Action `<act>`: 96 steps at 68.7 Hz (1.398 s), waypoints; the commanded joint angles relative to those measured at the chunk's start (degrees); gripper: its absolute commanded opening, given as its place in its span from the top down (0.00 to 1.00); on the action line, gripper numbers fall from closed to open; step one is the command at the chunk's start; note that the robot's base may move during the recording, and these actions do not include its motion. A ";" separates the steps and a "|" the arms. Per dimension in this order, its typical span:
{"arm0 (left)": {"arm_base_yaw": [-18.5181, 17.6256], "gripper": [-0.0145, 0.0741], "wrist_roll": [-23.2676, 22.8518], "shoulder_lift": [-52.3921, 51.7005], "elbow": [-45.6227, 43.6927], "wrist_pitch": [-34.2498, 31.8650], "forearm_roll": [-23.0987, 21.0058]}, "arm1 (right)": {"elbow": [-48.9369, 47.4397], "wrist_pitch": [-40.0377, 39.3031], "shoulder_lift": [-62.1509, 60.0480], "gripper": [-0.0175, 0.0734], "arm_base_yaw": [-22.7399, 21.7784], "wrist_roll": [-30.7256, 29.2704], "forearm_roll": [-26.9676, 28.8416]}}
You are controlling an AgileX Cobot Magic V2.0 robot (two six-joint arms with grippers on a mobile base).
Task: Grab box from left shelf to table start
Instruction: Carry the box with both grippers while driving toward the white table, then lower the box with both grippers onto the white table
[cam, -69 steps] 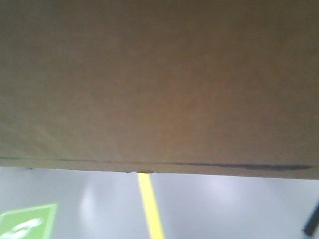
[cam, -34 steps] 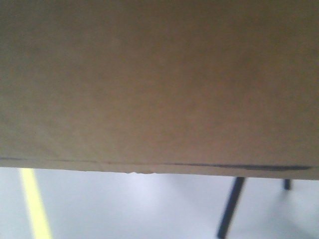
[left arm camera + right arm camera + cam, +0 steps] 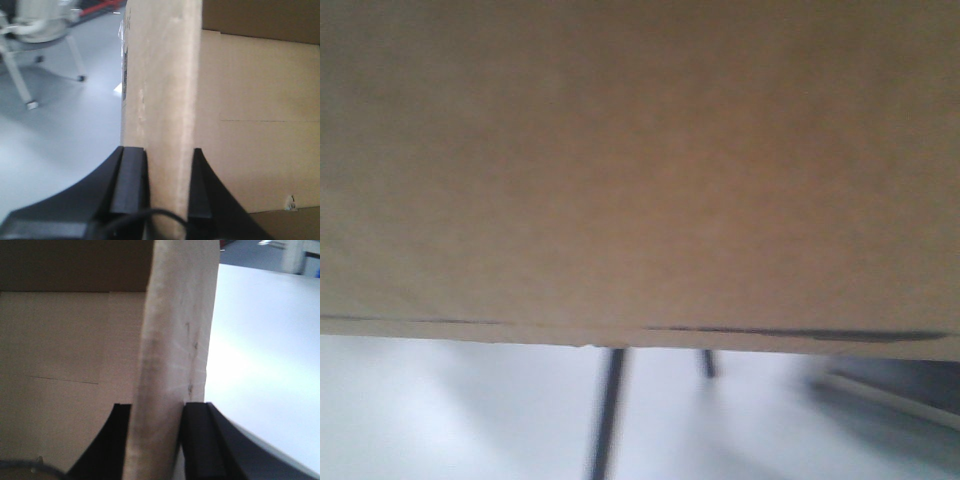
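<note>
Firmly, the left pincer (image 3: pixel 167 156) clamps one upright wall of the box (image 3: pixel 640 170), the right pincer (image 3: pixel 157 407) another. Just beside the box's right-held wall lies the white desk (image 3: pixel 260 365); below the box, a dark leg (image 3: pixel 607 410) shows against pale floor (image 3: pixel 420 420).

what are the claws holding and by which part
The cardboard box: the left claw pinches the edge of one side panel, the right claw another.

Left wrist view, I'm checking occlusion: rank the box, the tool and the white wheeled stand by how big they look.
Largest to smallest:
box
left tool, enlarged by sitting right at the camera
white stand, far off, so its true size is unsure
</note>
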 commanded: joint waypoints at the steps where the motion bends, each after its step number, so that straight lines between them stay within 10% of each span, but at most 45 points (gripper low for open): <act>1: -0.51 0.94 -1.79 0.43 -2.15 -10.30 -3.57 | -1.81 -9.13 0.77 0.74 -0.37 -0.10 -5.03; 96: -0.51 0.94 -1.79 0.43 -2.15 -10.30 -3.57 | -1.81 -9.13 0.77 0.74 -0.37 -0.10 -5.03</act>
